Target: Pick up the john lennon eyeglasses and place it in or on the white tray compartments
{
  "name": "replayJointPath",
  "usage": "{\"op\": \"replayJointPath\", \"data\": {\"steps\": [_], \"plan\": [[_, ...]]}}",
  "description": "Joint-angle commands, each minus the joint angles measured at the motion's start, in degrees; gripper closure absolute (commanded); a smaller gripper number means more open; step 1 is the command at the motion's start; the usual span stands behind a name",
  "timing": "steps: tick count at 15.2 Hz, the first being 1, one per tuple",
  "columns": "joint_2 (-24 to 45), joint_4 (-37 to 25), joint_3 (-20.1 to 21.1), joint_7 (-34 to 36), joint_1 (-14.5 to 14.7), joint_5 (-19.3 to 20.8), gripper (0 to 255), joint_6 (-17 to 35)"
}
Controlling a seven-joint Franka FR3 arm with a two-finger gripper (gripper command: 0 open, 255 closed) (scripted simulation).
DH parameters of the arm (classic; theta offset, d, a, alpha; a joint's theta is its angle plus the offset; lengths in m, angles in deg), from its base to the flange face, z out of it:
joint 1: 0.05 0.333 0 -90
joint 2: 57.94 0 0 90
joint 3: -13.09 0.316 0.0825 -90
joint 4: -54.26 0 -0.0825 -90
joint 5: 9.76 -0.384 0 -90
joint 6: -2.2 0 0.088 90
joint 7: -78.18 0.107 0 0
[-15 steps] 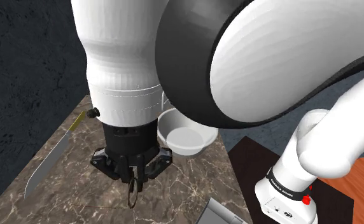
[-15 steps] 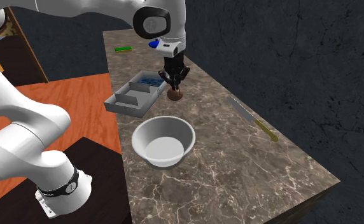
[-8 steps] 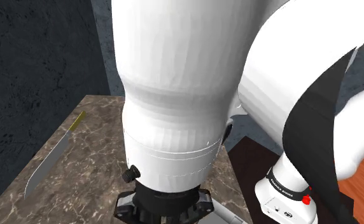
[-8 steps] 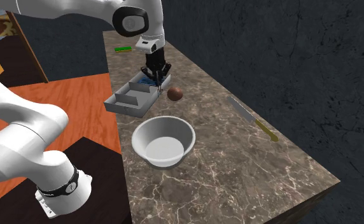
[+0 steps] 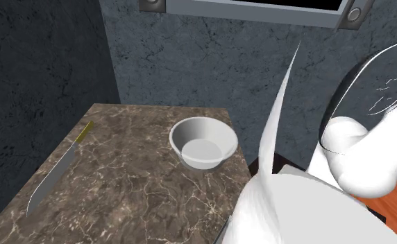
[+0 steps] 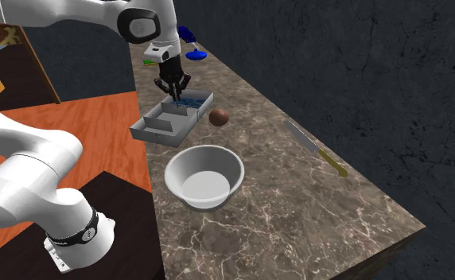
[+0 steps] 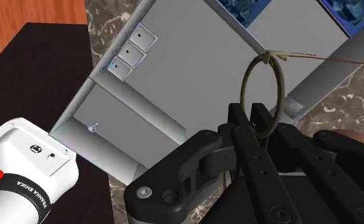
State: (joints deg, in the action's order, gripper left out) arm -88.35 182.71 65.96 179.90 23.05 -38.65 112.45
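pickup's done: the gripper (image 6: 173,91) clamps the glasses (image 7: 244,89) by one round rim, dangling them over the tray (image 6: 156,135) just below its fingertips, so only lowering and letting go look left.

Claw (image 7: 251,118) gripping eyeglasses (image 7: 243,89), grey tray (image 7: 174,63) below

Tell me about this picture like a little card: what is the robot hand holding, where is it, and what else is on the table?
holding: gripper shut on the round wire eyeglasses
where: above the grey tray with compartments
glasses: not yet set down
also on the counter: white bowl, knife, brown ball beside the tray
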Motion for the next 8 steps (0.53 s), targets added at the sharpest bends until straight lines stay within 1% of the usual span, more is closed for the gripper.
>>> {"op": "replayJointPath", "data": {"steps": [1,5,8], "plan": [[-1.3,-0.3,1.3,2.4,1.5,-1.2,255,-0.7],[-2.9,-1.1,4.4,7.2,3.7,-3.3,255,-1.2],[-2.5,0.6,5.7,6.9,3.5,-3.8,255,1.1]]}}
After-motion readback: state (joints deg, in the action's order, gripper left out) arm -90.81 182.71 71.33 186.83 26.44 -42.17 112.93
